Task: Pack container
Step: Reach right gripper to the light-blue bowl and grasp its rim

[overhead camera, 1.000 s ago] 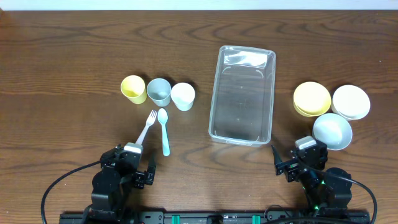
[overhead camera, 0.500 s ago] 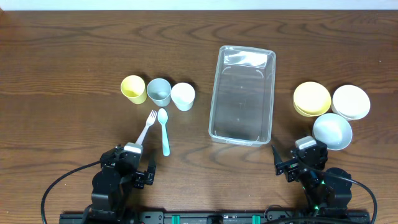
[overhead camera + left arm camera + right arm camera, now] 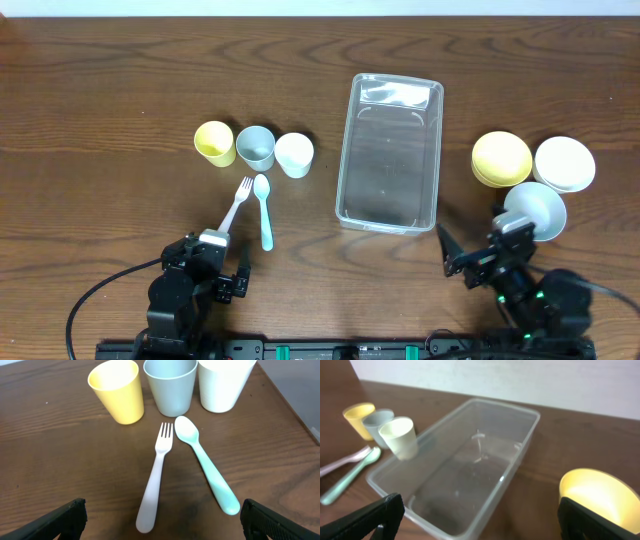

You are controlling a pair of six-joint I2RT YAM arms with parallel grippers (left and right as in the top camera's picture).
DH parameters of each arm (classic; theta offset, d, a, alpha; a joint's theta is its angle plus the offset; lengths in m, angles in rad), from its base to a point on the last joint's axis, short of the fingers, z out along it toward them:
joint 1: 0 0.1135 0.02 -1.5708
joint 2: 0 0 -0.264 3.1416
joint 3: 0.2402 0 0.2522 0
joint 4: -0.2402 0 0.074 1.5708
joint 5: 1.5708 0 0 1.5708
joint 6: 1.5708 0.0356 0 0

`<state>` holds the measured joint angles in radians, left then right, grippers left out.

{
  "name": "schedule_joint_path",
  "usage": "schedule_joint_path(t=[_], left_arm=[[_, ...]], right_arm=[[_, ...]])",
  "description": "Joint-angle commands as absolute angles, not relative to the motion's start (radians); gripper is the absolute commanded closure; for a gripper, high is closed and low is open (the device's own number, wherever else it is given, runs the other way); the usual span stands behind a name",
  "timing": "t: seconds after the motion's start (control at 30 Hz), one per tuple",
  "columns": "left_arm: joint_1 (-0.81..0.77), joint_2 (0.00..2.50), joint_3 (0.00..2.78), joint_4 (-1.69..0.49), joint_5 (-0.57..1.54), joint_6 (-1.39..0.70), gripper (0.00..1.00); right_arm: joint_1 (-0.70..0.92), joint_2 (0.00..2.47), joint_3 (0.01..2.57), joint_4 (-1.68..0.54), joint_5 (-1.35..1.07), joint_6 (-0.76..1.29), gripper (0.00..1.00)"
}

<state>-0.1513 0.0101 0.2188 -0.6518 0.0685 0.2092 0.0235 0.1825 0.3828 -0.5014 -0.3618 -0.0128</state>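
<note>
Black-fingered, the left gripper (image 3: 162,509) sits low at the near edge of the wooden table (image 3: 120,80), jaws spread wide and holding nothing. The right gripper (image 3: 480,505) is likewise at the near edge, jaws wide apart and empty. Just beyond the left gripper lie a pale fork (image 3: 155,485) and a teal spoon (image 3: 207,472), side by side with heads pointing away, close but not touching. Past these stand three upright cups in a row: yellow cup (image 3: 117,390), grey-blue cup (image 3: 170,385), white cup (image 3: 222,382), left to right, set close together. The container (image 3: 341,170) lies right of centre, long axis running near to far, upright and with nothing inside it, clear of both grippers. To its right are three bowls: the grey bowl (image 3: 535,208) nearest, its near rim overlapped by the right arm in the overhead view, with the yellow bowl (image 3: 501,159) and white bowl (image 3: 565,163) beyond it.
</note>
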Motion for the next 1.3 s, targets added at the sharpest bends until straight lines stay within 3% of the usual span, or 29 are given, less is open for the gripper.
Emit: schedule_joint_path(t=[0.0, 0.33, 0.47, 0.57, 0.73, 1.1, 1.27], left_arm=[[-0.145, 0.005, 0.214, -0.649, 0.072, 0.204, 0.02], [-0.145, 0.005, 0.214, -0.649, 0.072, 0.204, 0.02], [-0.145, 0.005, 0.214, -0.649, 0.072, 0.204, 0.02], [-0.145, 0.005, 0.214, -0.649, 0.072, 0.204, 0.02], [-0.145, 0.005, 0.214, -0.649, 0.072, 0.204, 0.02], [-0.145, 0.005, 0.214, -0.649, 0.072, 0.204, 0.02], [-0.145, 0.005, 0.214, -0.649, 0.072, 0.204, 0.02]], right_arm=[[0.018, 0.366, 0.574, -0.572, -0.304, 0.022, 0.01], [0.018, 1.194, 1.304, -1.063, -0.348, -0.010, 0.01], [0.010, 1.385, 1.420, -1.111, -0.136, 0.080, 0.01], [-0.023, 1.468, 1.425, -1.113, 0.062, 0.263, 0.01], [-0.121, 1.584, 1.423, -1.151, 0.091, 0.346, 0.01], [-0.439, 1.632, 1.246, -1.128, 0.052, 0.355, 0.01], [-0.505, 1.633, 1.134, -1.036, 0.045, 0.368, 0.04]])
